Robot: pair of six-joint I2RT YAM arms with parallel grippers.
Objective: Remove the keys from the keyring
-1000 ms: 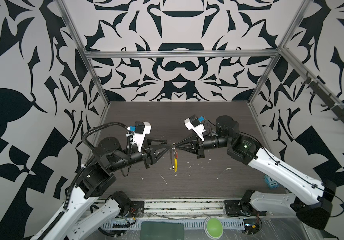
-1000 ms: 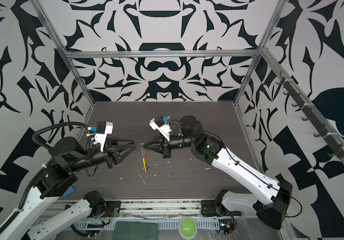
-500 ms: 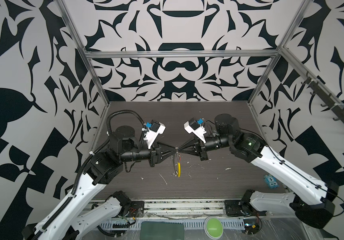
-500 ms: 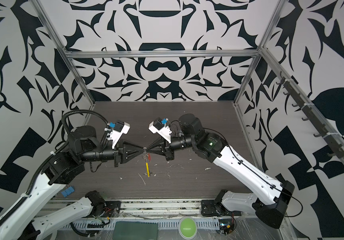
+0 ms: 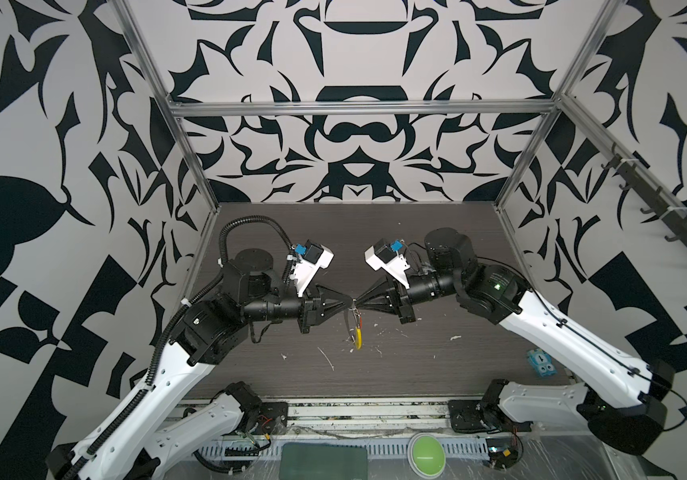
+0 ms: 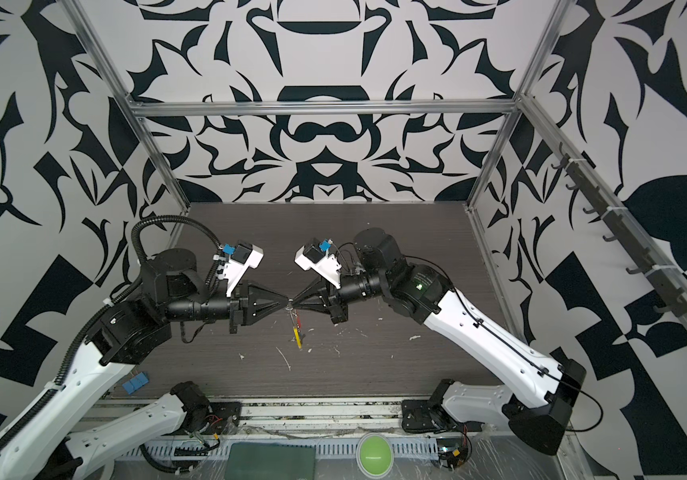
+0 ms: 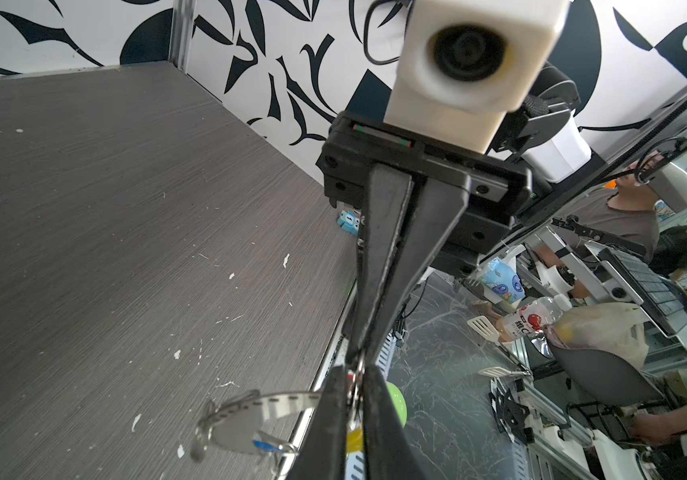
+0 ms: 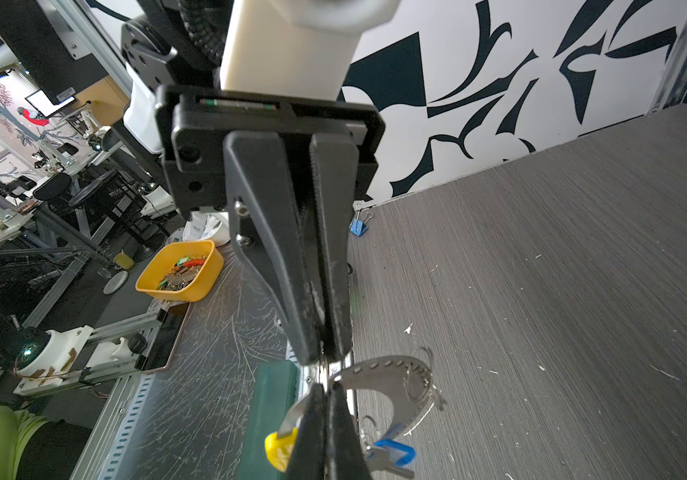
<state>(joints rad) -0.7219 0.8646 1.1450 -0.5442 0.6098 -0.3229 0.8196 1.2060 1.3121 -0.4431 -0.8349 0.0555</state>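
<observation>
Clamped narrow on keyring (image 5: 357, 336) from both sides, tip to tip above bench (image 5: 416, 249) — left hand (image 5: 350, 306), right hand (image 5: 359, 308). Off bench, yellow tub (image 8: 204, 283) — holding heap of tagged keys (image 8: 182, 274).

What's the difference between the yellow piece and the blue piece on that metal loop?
The yellow piece dangles from the keyring, and so does the blue-headed key. The yellow piece is one solid colour; the blue-headed key has a blue head on a silver blade. Shared: both ride on the keyring that the left gripper and right gripper pinch.
</observation>
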